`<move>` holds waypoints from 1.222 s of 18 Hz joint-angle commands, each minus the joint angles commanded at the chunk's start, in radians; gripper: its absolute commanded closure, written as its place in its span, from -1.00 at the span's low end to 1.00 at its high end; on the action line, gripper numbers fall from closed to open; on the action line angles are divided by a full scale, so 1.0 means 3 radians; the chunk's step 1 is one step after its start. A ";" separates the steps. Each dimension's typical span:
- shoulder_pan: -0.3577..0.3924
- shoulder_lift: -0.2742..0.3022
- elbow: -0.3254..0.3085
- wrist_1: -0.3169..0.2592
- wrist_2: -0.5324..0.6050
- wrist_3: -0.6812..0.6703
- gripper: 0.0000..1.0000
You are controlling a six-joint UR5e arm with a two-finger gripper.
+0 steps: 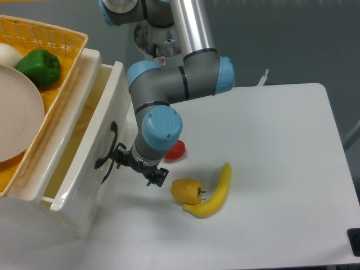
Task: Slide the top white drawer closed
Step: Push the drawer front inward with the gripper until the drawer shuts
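The top white drawer [84,169] stands pulled out from the cabinet at the left, and its inside shows from above. Its glossy front panel carries a black curved handle [107,151]. My gripper [139,166] hangs just right of the front panel, level with the handle and close to it. Whether it touches is unclear. The fingertips show below the wrist. The black finger links clearly stick out past the wrist, and the gripper is open and holds nothing.
A yellow woven basket [67,42] on the cabinet top holds a green pepper [39,66] and a white plate [17,118]. On the white table [281,146] lie a red object [178,151], a yellow pepper [187,190] and a banana [215,194], all right of the gripper.
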 joint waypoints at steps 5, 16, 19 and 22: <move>-0.0036 0.0026 -0.0005 0.0000 0.0000 -0.0005 -1.00; -0.0087 0.0031 -0.0005 0.0000 0.0005 0.0000 -1.00; -0.0082 0.0031 -0.0005 0.0000 0.0005 0.0000 -1.00; -0.0082 0.0046 -0.0005 0.0000 0.0000 0.0000 -1.00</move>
